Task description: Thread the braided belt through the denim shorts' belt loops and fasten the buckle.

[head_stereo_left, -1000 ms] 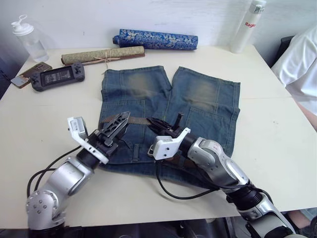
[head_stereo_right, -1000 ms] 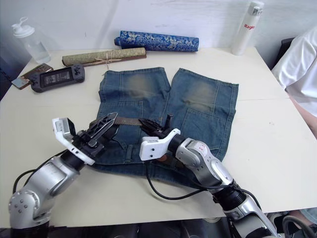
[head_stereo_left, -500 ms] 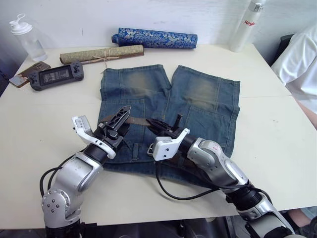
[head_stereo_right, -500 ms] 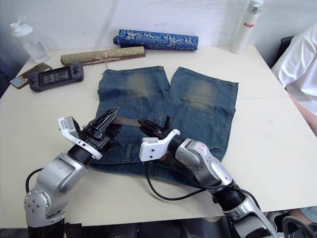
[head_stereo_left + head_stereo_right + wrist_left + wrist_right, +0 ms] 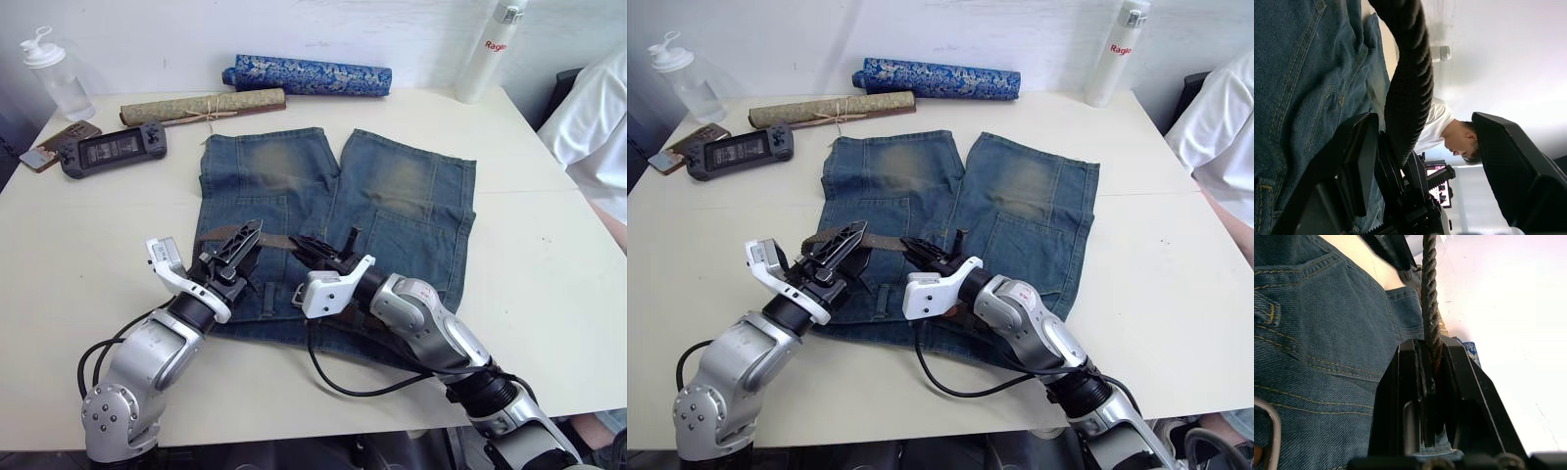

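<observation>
White desk (image 5: 549,284) carries the shorts (image 5: 333,225) in its middle. Right gripper (image 5: 924,254) is clamped on the belt (image 5: 277,240), stretched over the shorts; left gripper (image 5: 238,245) stands apart around it. Threading seems in hand; next needs a loop. Right wrist view shows the buckle (image 5: 1267,428)

A plain test room: white wall (image 5: 147,29), pale table (image 5: 549,245) and a monitor (image 5: 1437,171) in front of a seated person (image 5: 1449,132).
</observation>
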You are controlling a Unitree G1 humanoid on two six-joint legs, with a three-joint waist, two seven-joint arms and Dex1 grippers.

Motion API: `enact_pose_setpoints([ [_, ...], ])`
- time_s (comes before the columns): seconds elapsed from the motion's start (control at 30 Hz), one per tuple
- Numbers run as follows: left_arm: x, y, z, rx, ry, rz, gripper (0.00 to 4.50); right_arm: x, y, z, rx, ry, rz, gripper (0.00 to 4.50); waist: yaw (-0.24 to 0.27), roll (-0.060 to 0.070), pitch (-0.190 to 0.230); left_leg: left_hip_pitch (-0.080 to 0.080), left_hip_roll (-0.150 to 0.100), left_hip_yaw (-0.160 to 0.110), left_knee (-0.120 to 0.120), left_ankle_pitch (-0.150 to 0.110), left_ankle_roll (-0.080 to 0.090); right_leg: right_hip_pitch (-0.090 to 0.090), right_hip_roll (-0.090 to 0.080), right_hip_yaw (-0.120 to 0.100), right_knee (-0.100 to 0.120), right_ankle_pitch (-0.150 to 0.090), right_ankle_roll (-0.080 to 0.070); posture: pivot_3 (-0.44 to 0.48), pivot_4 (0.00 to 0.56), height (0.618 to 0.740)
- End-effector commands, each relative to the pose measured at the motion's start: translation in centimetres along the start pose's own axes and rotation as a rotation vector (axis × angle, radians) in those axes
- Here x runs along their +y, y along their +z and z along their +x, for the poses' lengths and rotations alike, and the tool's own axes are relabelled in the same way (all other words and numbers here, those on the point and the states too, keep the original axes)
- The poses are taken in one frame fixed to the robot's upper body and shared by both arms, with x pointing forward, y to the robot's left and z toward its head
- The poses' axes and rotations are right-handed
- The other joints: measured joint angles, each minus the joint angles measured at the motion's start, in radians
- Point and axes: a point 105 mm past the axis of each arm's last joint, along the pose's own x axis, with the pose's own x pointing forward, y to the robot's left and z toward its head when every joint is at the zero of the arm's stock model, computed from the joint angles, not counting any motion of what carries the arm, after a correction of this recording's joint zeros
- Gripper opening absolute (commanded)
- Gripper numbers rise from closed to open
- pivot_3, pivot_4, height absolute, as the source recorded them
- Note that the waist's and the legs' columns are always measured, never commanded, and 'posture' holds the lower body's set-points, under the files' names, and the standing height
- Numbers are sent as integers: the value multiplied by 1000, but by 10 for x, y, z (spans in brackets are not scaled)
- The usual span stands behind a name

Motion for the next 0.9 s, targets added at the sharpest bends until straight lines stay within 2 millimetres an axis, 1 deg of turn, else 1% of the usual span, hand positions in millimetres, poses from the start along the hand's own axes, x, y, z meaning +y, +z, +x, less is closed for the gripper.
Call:
enact_pose_setpoints([
  [0.03,-14,-4,-5,2,-53,16,1595,-12,5,-1,-19,-44,-5,0,0,0,0,0,0,0,0,0,0,0,0,0,0,0,0,0,150,645],
  [0.07,-14,-4,-6,-2,-51,13,1204,-11,5,-1,-19,-43,-3,0,0,0,0,0,0,0,0,0,0,0,0,0,0,0,0,0,150,645],
  [0.13,-13,-2,-6,-7,-50,12,281,-11,5,-1,-20,-42,2,0,0,0,0,0,0,0,0,0,0,0,0,0,0,0,0,0,150,645],
  [0.17,-13,-2,-5,-7,-49,12,15,-11,5,-1,-21,-42,4,0,0,0,0,0,0,0,0,0,0,0,0,0,0,0,0,0,150,645],
  [0.3,-13,-3,-5,5,-48,20,15,-12,6,-1,-23,-45,11,0,0,0,0,0,0,0,0,0,0,0,0,0,0,-2,-4,0,150,645],
  [0.33,-13,-3,-4,8,-48,23,15,-12,6,-1,-24,-46,11,0,0,0,0,0,0,0,0,0,0,0,0,0,0,-6,-11,0,150,645],
  [0.53,-13,-4,-3,32,-51,43,15,-11,6,-2,-25,-32,35,0,0,0,0,0,0,0,0,0,0,0,0,0,0,-6,-12,0,150,645],
  [0.63,-11,-6,-2,52,-47,55,15,-8,4,-3,-9,-7,84,0,0,0,0,0,0,0,0,0,0,0,0,0,0,-6,-11,0,150,645],
  [0.7,-11,-6,-2,54,-50,53,0,-11,3,-4,-2,-11,101,1002,0,0,0,0,0,0,0,0,0,0,0,0,0,-6,-11,0,150,645],
  [0.73,-11,-6,-2,53,-51,52,0,-12,2,-4,0,-13,106,1107,0,0,0,0,0,0,0,0,0,0,0,0,0,-6,-11,0,150,645],
  [0.8,-12,-5,-2,45,-66,45,0,-13,1,-6,8,-17,144,1775,0,0,0,0,0,0,0,0,0,0,0,0,0,-6,-12,0,150,645],
  [0.83,-14,-5,-2,40,-78,42,0,-12,1,-6,8,-15,151,2486,0,0,0,0,0,0,0,0,0,0,0,0,0,-6,-12,0,150,645],
  [0.87,-15,-4,-2,37,-86,40,0,-12,1,-6,6,-12,157,2595,0,0,0,0,0,0,0,0,1,0,0,0,0,-6,-12,0,150,645],
  [0.9,-15,-4,-3,35,-88,41,0,-12,1,-7,8,-14,168,2969,0,0,0,0,0,0,0,0,1,0,0,0,0,-6,-12,0,150,645],
])
